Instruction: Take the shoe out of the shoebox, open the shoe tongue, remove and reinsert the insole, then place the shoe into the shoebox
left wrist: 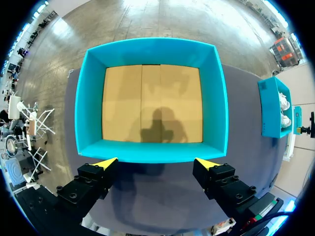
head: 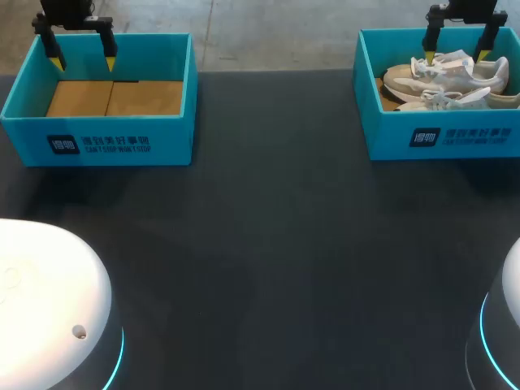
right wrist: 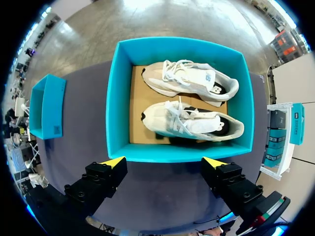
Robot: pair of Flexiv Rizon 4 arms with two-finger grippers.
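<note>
Two pale grey-white shoes (head: 445,75) (right wrist: 191,77) lie side by side in the teal shoebox (head: 435,138) (right wrist: 118,93) at the table's back right. My right gripper (head: 456,55) (right wrist: 165,161) hangs open above that box, its yellow tips over the shoes and nothing between them. At the back left stands a second teal box (head: 97,140) (left wrist: 88,103) holding only its brown cardboard floor (left wrist: 152,103). My left gripper (head: 82,60) (left wrist: 156,162) hovers open above it, holding nothing.
The dark table top (head: 268,244) stretches between and in front of the two boxes. White rounded arm bases (head: 49,301) sit at the near left and near right corners. The right box (left wrist: 273,108) shows small beside the left gripper's view.
</note>
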